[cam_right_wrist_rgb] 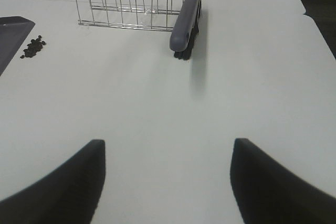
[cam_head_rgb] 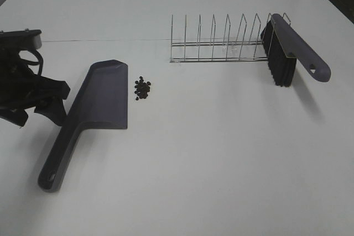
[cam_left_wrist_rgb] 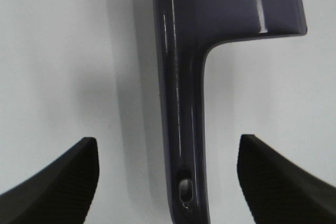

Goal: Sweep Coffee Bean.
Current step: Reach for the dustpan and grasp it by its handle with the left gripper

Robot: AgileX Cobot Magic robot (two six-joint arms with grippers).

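The coffee beans lie in a small dark pile on the white table, just right of the grey dustpan. The dustpan lies flat with its handle pointing to the front left. My left gripper is open and empty just left of the dustpan. In the left wrist view the handle lies between the open fingers without touching them. The brush, with a grey handle and black bristles, leans on the right end of the wire rack. My right gripper is open and empty over bare table, out of the exterior view.
The right wrist view shows the rack, the brush, the beans and a corner of the dustpan. The table's right edge runs beside a dark floor.
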